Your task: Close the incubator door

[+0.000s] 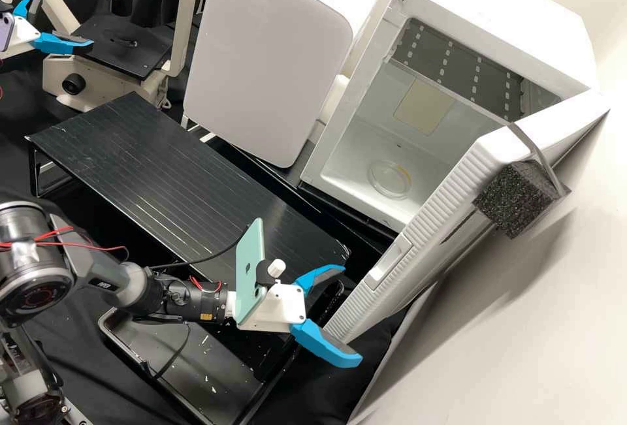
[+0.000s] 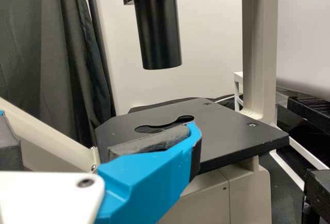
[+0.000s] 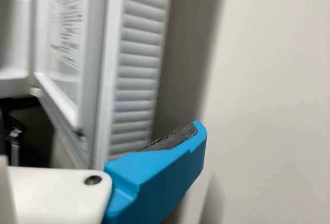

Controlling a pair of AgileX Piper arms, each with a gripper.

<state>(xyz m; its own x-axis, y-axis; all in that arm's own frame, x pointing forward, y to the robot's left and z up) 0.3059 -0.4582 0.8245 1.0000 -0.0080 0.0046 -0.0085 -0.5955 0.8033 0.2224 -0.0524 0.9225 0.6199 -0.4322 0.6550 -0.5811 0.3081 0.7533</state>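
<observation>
Looking down from the high view, I have the right gripper nearest, its fingers spread and grasping nothing, beside the ribbed edge of the incubator door; I can't tell whether they touch. The door stands open, with a black foam block on it. Behind it sits the white incubator, a round dish inside. Farther off, my left gripper is released near the microscope.

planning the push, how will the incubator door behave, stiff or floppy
The incubator door looks like a thick, rigid panel, so probably stiff. Joined to the cabinet along one side, it should swing. The strapped-on foam block will likely ride along.
</observation>
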